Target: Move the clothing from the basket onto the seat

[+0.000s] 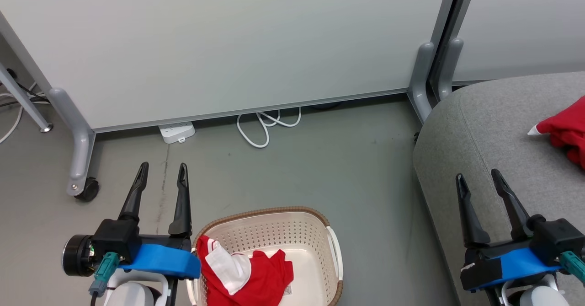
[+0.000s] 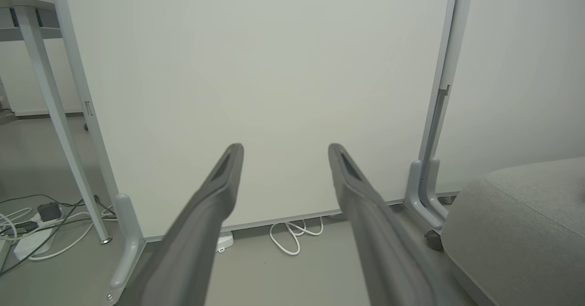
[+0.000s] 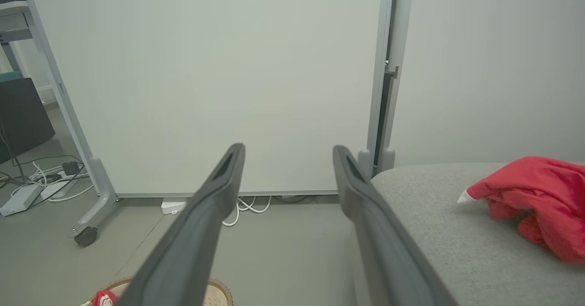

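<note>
We list: oval perforated basket [image 1: 274, 230], lower centre, with crumpled red garment [image 1: 265, 274]; second garment [image 1: 566, 130] on grey fabric seat [image 1: 480, 127], right; left gripper [image 1: 162, 171], right gripper [image 1: 477, 175] splayed wide, empty.

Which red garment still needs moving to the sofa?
The garment in the basket, beside the left gripper, with its white panel showing. The other garment already lies on the sofa.
</note>
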Robot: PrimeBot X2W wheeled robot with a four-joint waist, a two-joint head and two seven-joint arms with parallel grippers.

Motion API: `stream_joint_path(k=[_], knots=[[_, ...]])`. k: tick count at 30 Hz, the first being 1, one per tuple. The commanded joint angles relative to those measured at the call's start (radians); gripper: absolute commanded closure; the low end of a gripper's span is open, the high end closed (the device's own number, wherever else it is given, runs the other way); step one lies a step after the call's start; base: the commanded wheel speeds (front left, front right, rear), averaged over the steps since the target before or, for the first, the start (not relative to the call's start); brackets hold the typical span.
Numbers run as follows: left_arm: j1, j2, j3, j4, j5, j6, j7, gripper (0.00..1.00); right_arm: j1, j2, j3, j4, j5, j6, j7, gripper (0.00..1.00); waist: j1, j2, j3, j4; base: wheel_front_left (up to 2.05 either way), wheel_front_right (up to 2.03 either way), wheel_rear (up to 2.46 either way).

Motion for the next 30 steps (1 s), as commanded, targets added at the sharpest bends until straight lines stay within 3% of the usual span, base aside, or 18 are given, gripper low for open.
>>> stream_joint_path(k=[1,20,30], knots=[[0.006,-0.001,0.006,0.002,0.003,-0.004,-0.003,0.0,0.018,0.006,-0.005,0.002,0.003,0.0,-0.003,0.0,0.0001,0.0,-0.001,0.003,0.0,0.0,0.0],[0.029,-0.015,0.029,0.018,0.019,-0.023,-0.003,0.0,0.052,0.03,-0.02,0.021,0.013,0.0,-0.003,0.0,0.0001,0.0,-0.018,0.017,0.0,0.0,0.0],[-0.011,-0.016,-0.003,0.018,0.027,-0.028,-0.003,0.0,0.033,0.031,-0.018,0.019,0.015,0.0,-0.003,0.0,0.0001,0.0,-0.009,0.015,0.0,0.0,0.0]])
